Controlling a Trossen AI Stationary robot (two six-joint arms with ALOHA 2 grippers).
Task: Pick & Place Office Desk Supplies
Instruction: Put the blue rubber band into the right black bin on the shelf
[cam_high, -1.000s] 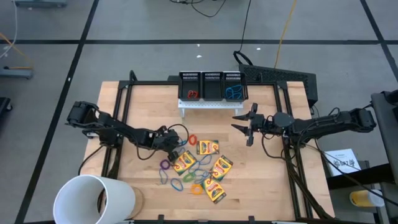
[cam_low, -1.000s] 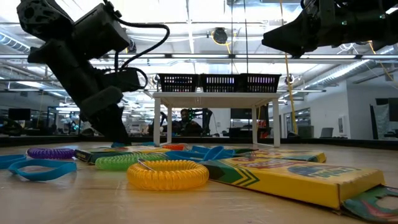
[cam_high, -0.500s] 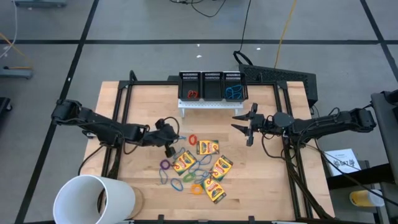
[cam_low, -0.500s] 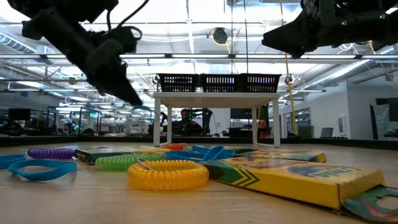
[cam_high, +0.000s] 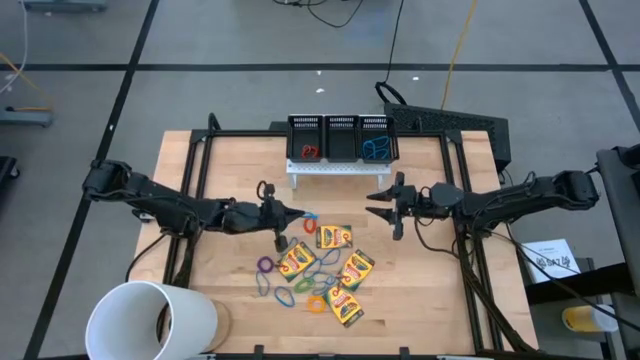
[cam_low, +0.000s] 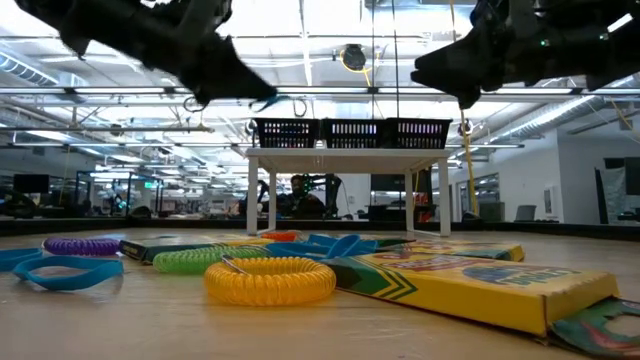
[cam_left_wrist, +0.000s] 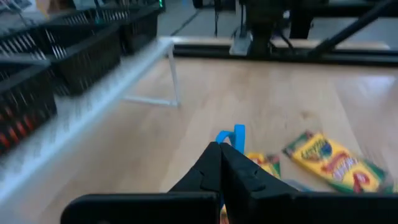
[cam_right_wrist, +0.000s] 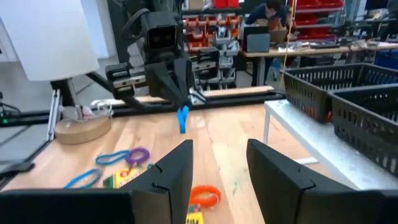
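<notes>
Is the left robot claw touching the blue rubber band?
Touching. In the left wrist view the left gripper is shut on the blue rubber band, which sticks out from its fingertips; the right wrist view shows it dangling there.

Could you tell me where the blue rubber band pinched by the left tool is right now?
The blue rubber band hangs from the shut left tool, lifted above the table left of centre, near the crayon boxes.

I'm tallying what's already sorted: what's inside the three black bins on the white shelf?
In the high view, the left bin holds red bands, the right bin blue bands. The middle bin looks empty, though its walls hide some of the floor.
</notes>
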